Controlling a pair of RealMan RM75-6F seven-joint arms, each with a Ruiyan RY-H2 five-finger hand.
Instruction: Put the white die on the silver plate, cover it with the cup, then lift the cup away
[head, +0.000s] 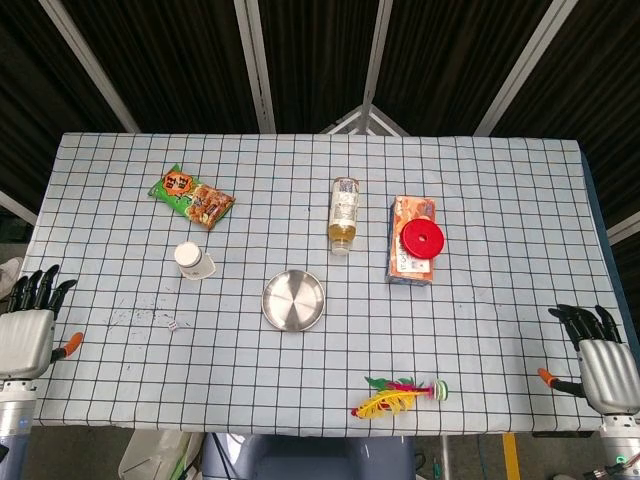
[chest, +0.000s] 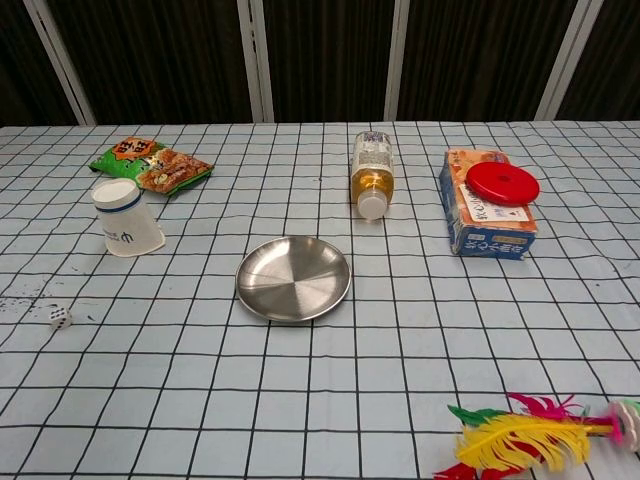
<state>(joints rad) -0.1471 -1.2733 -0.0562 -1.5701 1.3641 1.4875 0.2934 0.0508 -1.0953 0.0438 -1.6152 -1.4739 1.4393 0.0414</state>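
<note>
The small white die (head: 175, 325) (chest: 60, 317) lies on the checked cloth at the near left. A white paper cup (head: 193, 261) (chest: 125, 218) stands upside down behind it. The round silver plate (head: 293, 299) (chest: 293, 278) sits bare in the middle of the table. My left hand (head: 30, 318) hovers at the table's left edge, fingers spread, holding nothing, well left of the die. At the right edge my right hand (head: 598, 350) is likewise spread and holds nothing. The chest view shows neither hand.
A green snack packet (head: 191, 196) (chest: 150, 164) lies at the back left. A drink bottle (head: 345, 214) (chest: 371, 174) lies on its side behind the plate. An orange box with a red disc (head: 416, 240) (chest: 488, 203) sits at the right. A feathered shuttlecock (head: 399, 394) (chest: 530, 438) lies near the front edge.
</note>
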